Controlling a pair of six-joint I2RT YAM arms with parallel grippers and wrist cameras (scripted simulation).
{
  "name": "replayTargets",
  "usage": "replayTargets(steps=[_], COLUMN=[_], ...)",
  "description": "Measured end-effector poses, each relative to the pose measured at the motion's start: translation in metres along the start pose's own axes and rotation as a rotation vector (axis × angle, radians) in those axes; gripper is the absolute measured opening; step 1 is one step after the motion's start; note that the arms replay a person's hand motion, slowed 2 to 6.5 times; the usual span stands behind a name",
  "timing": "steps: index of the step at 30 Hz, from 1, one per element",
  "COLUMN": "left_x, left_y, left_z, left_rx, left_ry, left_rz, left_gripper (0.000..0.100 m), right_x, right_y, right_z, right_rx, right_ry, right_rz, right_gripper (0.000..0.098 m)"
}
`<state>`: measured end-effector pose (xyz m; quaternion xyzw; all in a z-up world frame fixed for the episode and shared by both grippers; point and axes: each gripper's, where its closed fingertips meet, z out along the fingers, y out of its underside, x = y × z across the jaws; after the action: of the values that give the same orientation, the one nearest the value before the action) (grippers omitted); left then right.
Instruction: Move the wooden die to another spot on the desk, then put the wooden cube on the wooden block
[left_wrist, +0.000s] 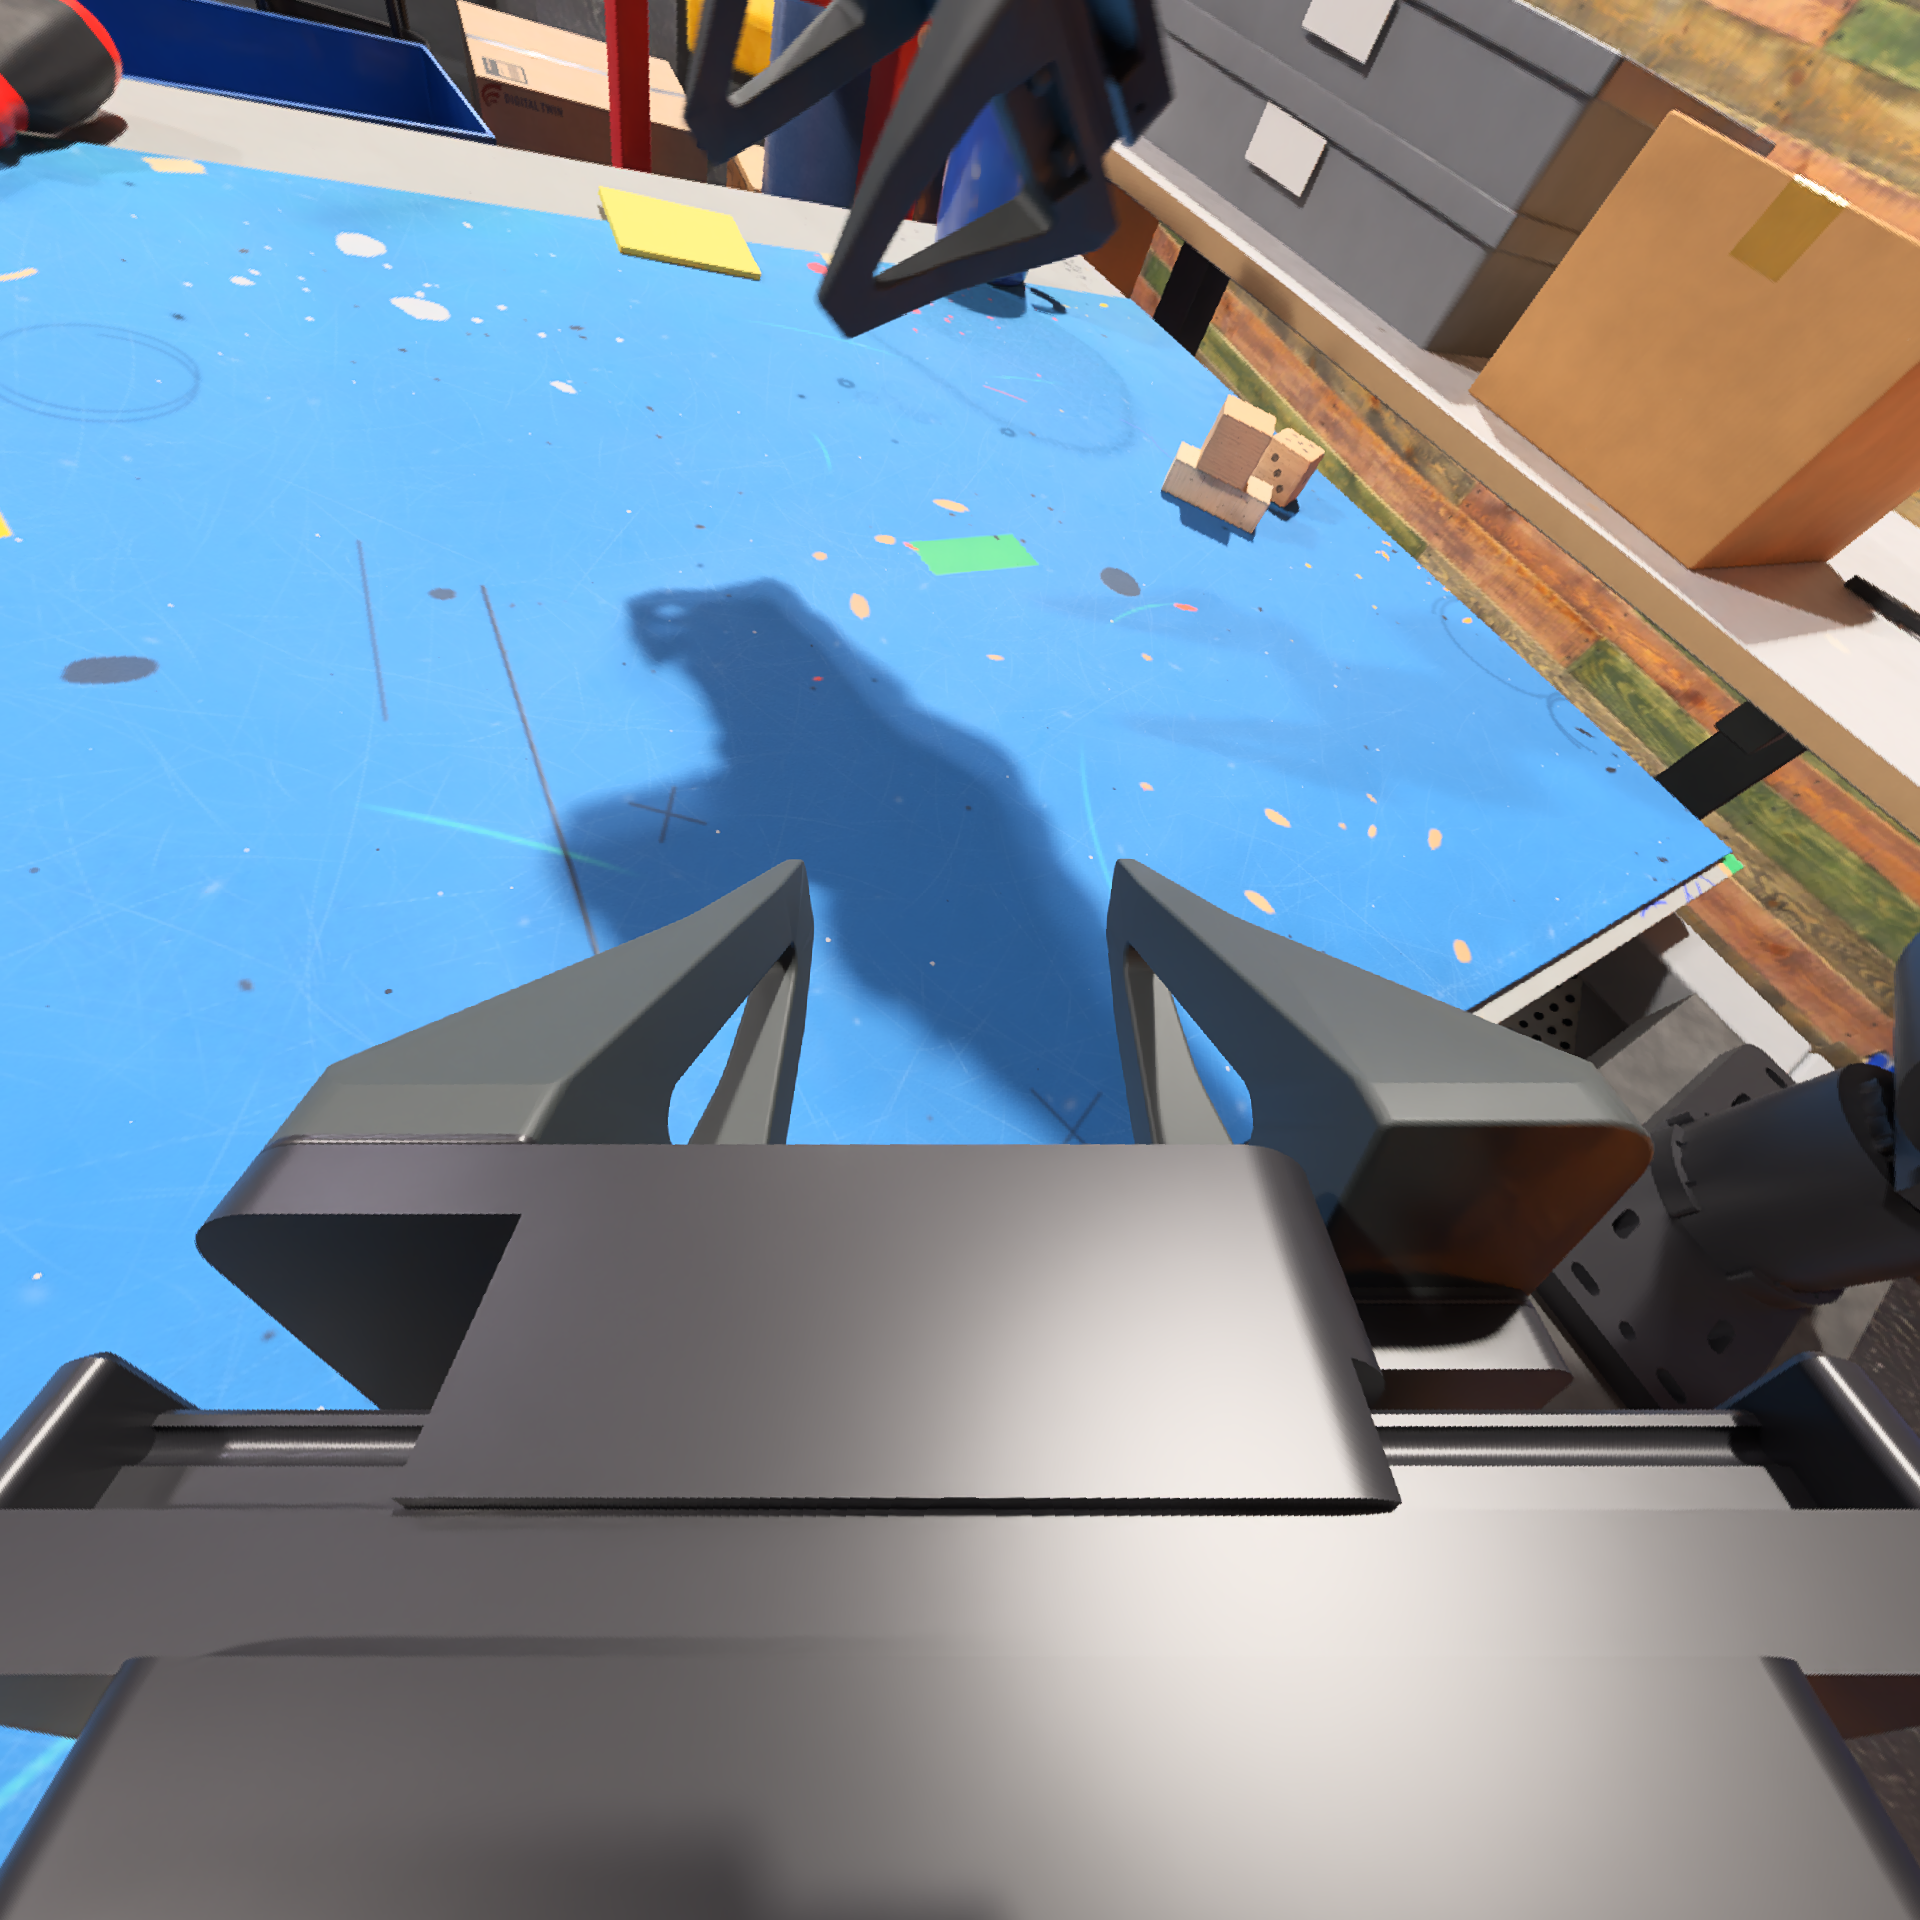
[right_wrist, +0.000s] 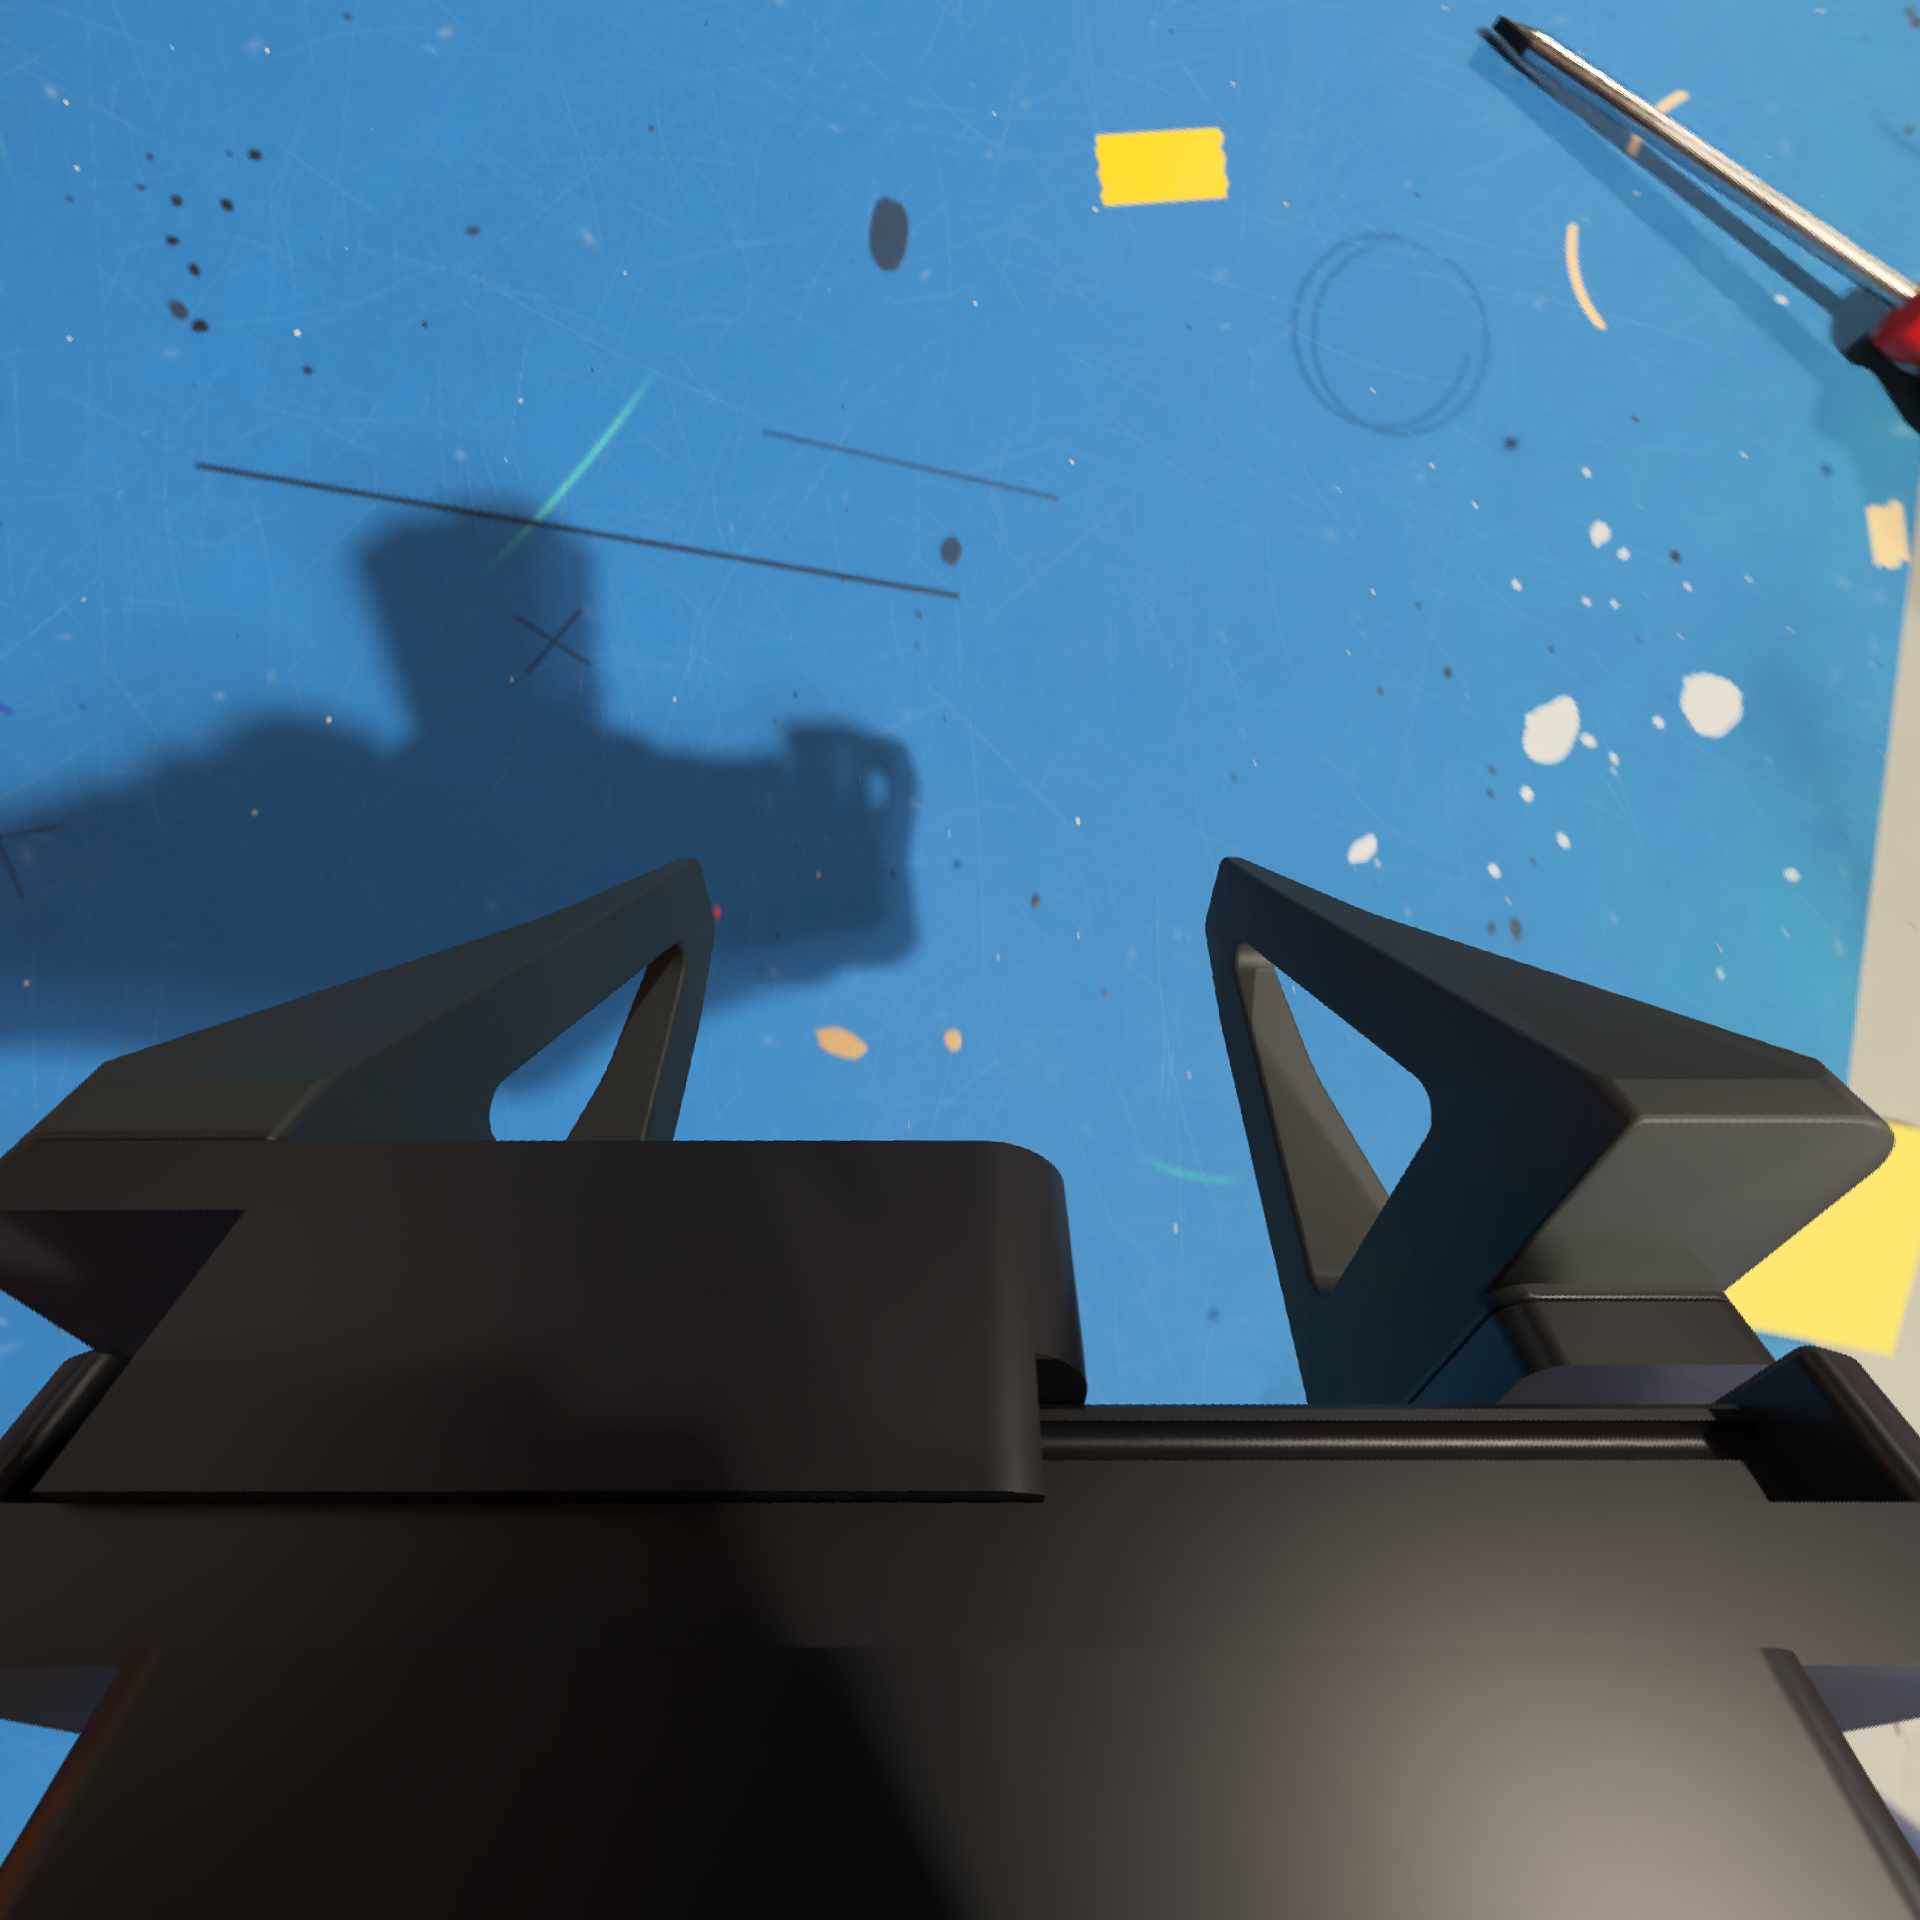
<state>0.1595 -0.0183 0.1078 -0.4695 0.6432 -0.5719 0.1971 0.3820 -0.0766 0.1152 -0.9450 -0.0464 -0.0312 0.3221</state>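
Both grippers, left gripper (left_wrist: 958, 894) and right gripper (right_wrist: 958, 894), spread and empty, well apart from wooden cube (left_wrist: 1236, 445), wooden die (left_wrist: 1291, 467) beside it.

Scuffed matt blue desk (left_wrist: 312, 831), pale wooden cube (left_wrist: 1236, 442), glossy metal screwdriver (right_wrist: 1704, 166)

2 wrist cameras above blue mat (left_wrist: 312, 831), angled down (shared)
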Motion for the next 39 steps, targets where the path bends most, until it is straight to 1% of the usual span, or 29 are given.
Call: replayTargets(steps=[3, 6, 14, 18, 26, 30, 34, 39], left_x=[0.002, 0.003, 0.0, -0.005, -0.012, -0.014, -0.015, -0.018], left_y=[0.001, 0.002, 0.007, 0.009, 0.012, 0.011, 0.011, 0.015], left_z=[-0.003, -0.006, -0.015, -0.019, -0.025, -0.028, -0.03, -0.031], left_rx=[-0.001, -0.006, -0.014, -0.009, 0.012, 0.03, 0.039, 0.03], left_ry=[0.006, 0.009, 0.008, 0.004, 0.018, 0.026, 0.021, 0.008], left_rz=[0.005, 0.014, 0.023, 0.018, -0.033, -0.06, -0.066, -0.062], left_gripper=[0.048, 0.049, 0.049, 0.049, 0.05, 0.05, 0.05, 0.05], right_x=[0.003, 0.009, 0.034, 0.044, 0.057, 0.062, 0.063, 0.061], right_y=[-0.006, -0.011, -0.013, -0.015, -0.014, -0.009, -0.007, 0.002], right_z=[0.021, 0.038, 0.074, 0.085, 0.103, 0.112, 0.118, 0.125], right_rx=[0.0, -0.011, -0.062, -0.058, -0.066, -0.08, -0.09, -0.14], right_ry=[-0.034, -0.048, -0.022, -0.011, -0.029, -0.012, -0.013, -0.022], right_rz=[-0.005, -0.002, 0.038, 0.065, 0.096, 0.105, 0.109, 0.084], right_gripper=[0.0783, 0.0751, 0.0662, 0.0626, 0.0624, 0.0616, 0.0582, 0.054])
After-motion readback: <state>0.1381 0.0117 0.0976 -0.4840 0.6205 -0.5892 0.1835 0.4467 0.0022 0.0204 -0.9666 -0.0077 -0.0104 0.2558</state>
